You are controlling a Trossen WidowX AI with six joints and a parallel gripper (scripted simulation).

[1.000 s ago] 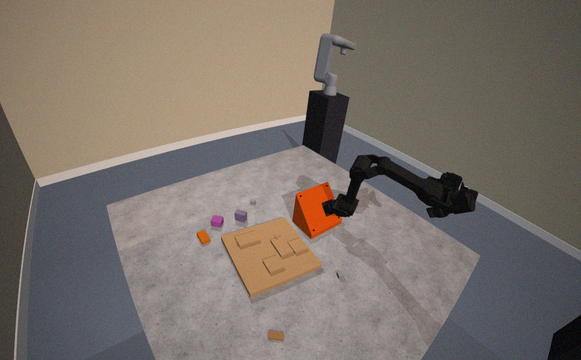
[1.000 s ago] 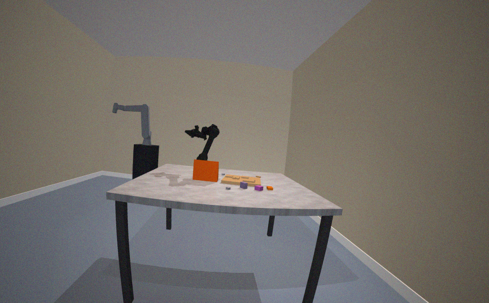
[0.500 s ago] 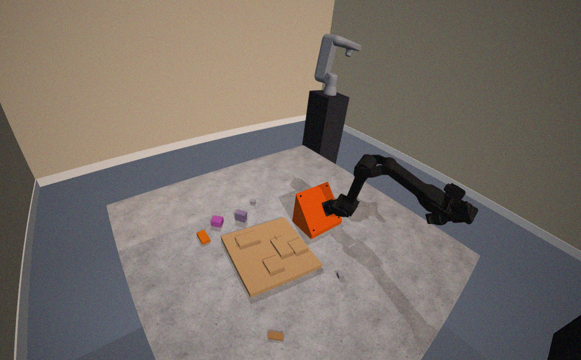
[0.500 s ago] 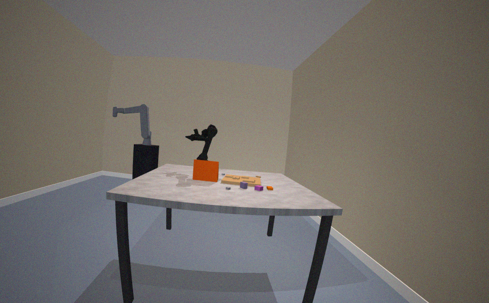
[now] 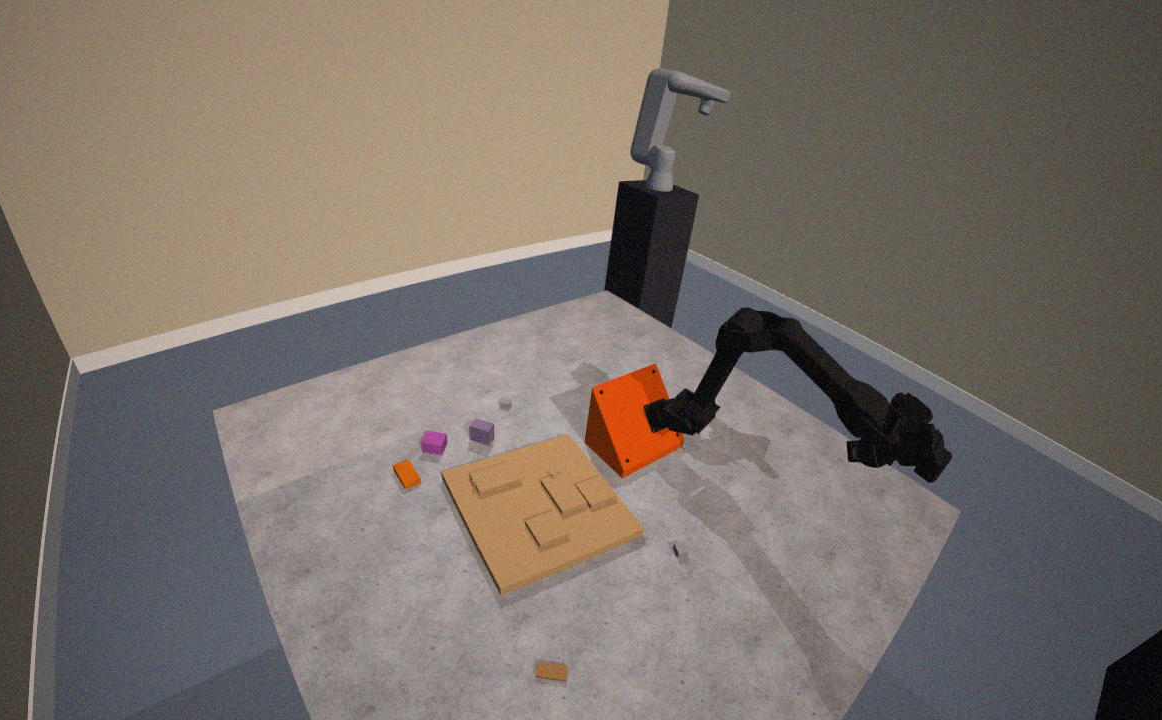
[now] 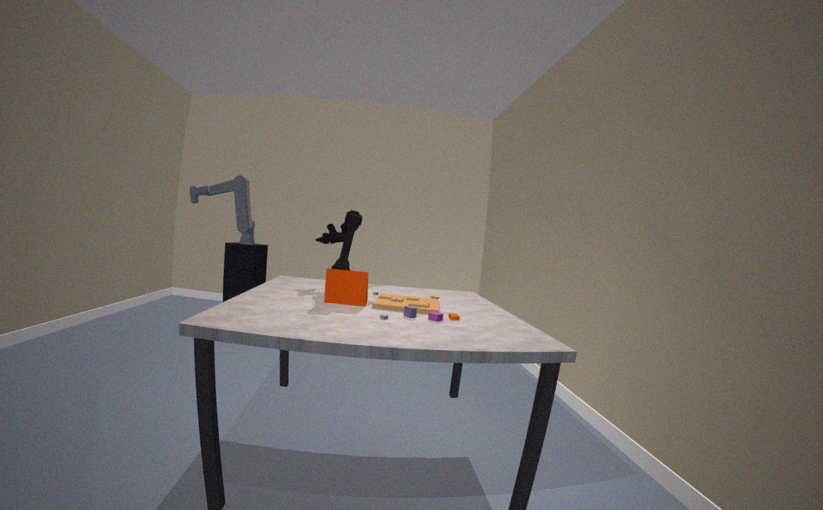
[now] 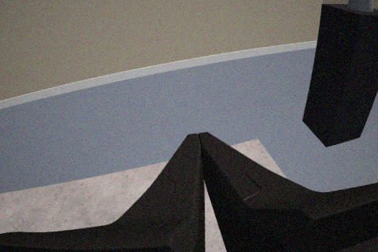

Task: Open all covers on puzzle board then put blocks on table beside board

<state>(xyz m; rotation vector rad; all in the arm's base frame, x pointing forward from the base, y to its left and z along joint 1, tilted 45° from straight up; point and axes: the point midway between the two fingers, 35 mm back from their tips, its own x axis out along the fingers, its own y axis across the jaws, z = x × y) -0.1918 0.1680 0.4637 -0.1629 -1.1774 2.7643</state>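
The end effector (image 6: 321, 239) hovered above the surface (image 6: 376, 347); below it and nearer the viewer stood an orange box-like block (image 6: 345, 287), with the puzzle board (image 6: 403, 308) to the right of that block.

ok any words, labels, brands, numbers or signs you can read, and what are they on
None: no text can be read in any view.
The puzzle board, the orange wedge and the black pedestal show no lettering.
The small blocks are too small to rule out fine print.

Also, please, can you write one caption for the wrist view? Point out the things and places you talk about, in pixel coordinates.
The closed, empty gripper (image 7: 198, 142), fingertips together, with the pale table top (image 7: 79, 209) and a dark pedestal (image 7: 342, 75) beyond.
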